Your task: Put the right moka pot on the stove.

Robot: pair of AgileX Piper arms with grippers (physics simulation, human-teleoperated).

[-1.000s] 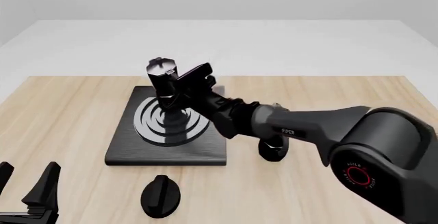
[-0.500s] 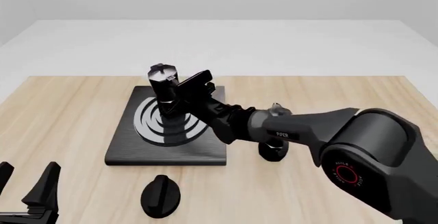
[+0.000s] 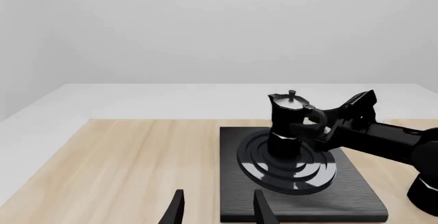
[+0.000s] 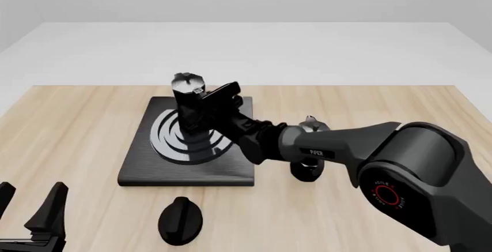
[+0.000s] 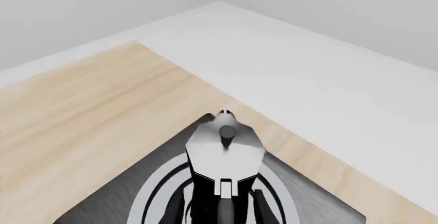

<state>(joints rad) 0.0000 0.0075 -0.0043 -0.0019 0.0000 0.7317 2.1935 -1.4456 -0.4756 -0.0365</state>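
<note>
White lettering reading "PIPER" shows on the right arm's forearm link in the front view, and a red ring mark with small illegible lettering sits on its big joint housing.

The right gripper (image 4: 201, 109) has its fingers closed on the handle side of the right moka pot (image 4: 186, 103), which stands upright over the burner rings of the stove (image 4: 146, 168). In the left wrist view the pot (image 3: 288, 124) has its base at the centre of the rings; whether it fully rests on the stove (image 3: 236, 208) or hangs just above cannot be told. The right wrist view looks down on the silvery lid and knob of the pot (image 5: 224, 144).

Compared with a second ago, the pot has come down: its lid sits lower in the front view and its base has closed on the rings. The forearm has also dropped.

The twin moka pot (image 4: 309, 168) stands on the tabletop (image 4: 77, 125) right of the stove, partly behind the arm. A black round knob (image 4: 180, 221) lies in front of the stove. The left gripper (image 4: 32, 210) rests at the near left corner, fingers spread and empty.
</note>
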